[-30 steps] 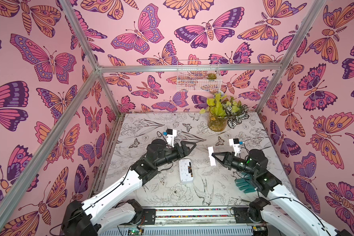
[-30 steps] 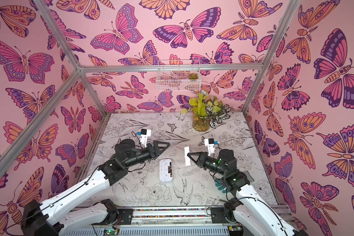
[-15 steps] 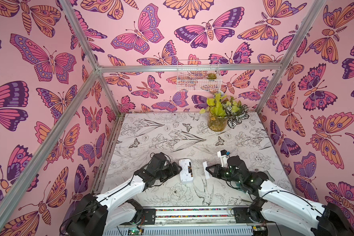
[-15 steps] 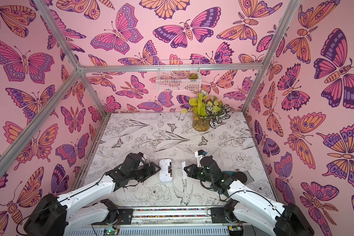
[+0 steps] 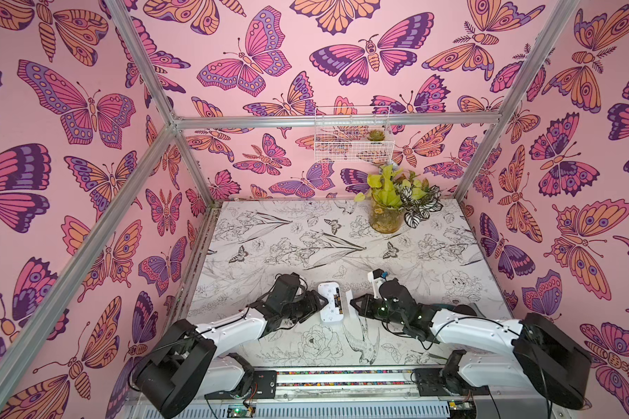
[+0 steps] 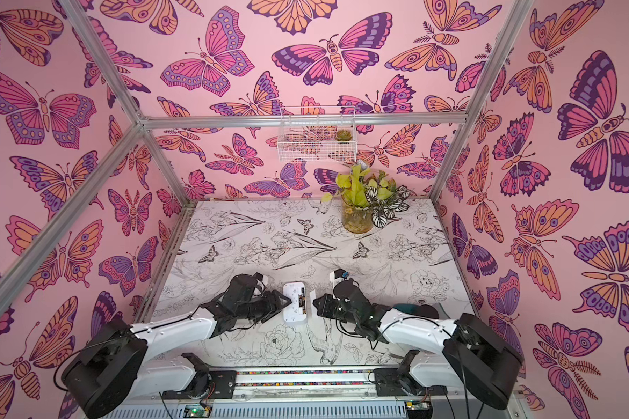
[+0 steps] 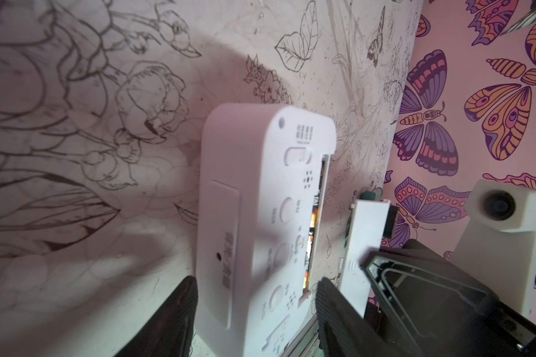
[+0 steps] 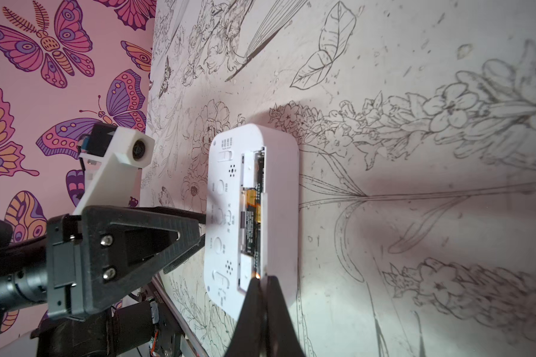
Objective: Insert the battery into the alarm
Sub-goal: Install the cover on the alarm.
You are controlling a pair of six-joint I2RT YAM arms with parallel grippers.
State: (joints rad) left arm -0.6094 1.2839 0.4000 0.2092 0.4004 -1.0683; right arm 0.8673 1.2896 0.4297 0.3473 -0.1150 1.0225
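In both top views the arms have just dropped to flank the unmoved alarm (image 5: 330, 303), face down near the front of the flower-printed table (image 5: 305, 235) inside pink butterfly walls (image 5: 88, 181). The left wrist view shows the left gripper (image 7: 256, 287) spread astride it, likely to brace it, with the cover (image 7: 365, 228) just beside. The right wrist view shows the right gripper (image 8: 261, 290) pinching that cover at the open bay (image 8: 251, 216).

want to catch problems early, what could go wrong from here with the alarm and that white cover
1. The right gripper pinches the thin white cover close beside the alarm's open compartment. The cover may twist in the grip or catch on the rim.
2. The left gripper only straddles the alarm's edge, and a firm hold is not evident, so a push from the cover could slide the alarm.
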